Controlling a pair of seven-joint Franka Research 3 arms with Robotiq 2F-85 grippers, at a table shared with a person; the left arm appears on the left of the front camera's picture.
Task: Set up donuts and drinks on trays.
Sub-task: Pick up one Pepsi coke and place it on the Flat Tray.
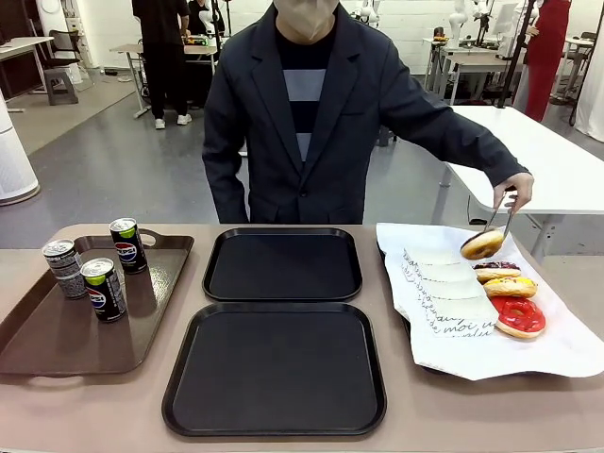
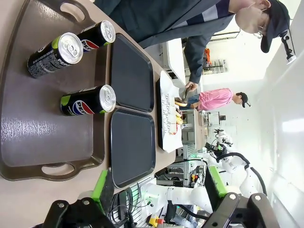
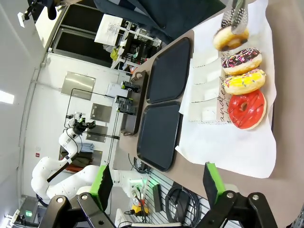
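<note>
Two black trays, the far one and the near one, lie bare mid-table. Three Pepsi cans stand on the brown tray at the left. Over the white paper at the right, a person's hand holds tongs clamped on a golden-brown donut. Chocolate, yellow and red donuts lie on the paper beside white sleeves. My left gripper hangs open short of the cans. My right gripper is open, well back from the donuts.
The person stands at the table's far side behind the black trays. The brown tray has handles at both ends. A white table stands behind at the right.
</note>
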